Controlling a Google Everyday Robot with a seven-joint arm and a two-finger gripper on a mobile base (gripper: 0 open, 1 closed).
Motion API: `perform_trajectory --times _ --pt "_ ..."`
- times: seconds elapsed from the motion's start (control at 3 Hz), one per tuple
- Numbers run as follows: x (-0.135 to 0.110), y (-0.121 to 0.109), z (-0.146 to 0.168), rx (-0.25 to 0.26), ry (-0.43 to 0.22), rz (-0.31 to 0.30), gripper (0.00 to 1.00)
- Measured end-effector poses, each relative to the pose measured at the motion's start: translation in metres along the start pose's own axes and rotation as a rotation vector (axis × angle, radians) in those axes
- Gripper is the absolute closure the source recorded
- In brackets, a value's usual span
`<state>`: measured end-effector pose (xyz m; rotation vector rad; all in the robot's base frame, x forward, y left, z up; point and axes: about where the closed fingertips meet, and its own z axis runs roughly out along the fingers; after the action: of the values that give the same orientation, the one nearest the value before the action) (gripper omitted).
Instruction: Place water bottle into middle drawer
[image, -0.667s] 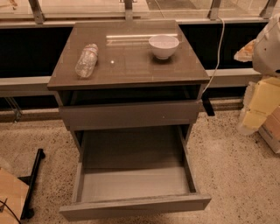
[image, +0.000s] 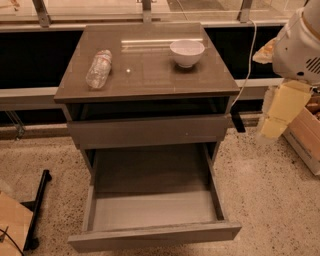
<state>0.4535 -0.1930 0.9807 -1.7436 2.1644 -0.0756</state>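
Observation:
The water bottle (image: 99, 69) lies on its side on the left part of the cabinet top (image: 145, 75), white cap toward the back. The middle drawer (image: 152, 210) is pulled far out below, its pale grey floor bare. My gripper (image: 274, 122) hangs at the right edge of the view, beside the cabinet's right side and below the arm's white body (image: 300, 45). It is well apart from the bottle and holds nothing that I can see.
A white bowl (image: 187, 52) stands on the right part of the cabinet top. A shut flat drawer front (image: 150, 131) sits above the open drawer. A cardboard box (image: 305, 135) is at the right, a black stand (image: 37, 205) and another box (image: 12, 225) at the lower left.
My arm and gripper at the right have shifted a little to the left. The bottle, bowl and drawer have not moved.

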Motion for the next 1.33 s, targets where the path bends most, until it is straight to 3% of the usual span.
perform_trajectory --times 0.67,1.0,1.33 --pt "-0.099 -0.05 0.017 0.013 -0.151 -0.118 0.0" --pt "-0.1 -0.05 0.017 0.013 -0.152 -0.115 0.0" --pt "-0.11 -0.056 0.036 0.018 -0.21 -0.021 0.0"
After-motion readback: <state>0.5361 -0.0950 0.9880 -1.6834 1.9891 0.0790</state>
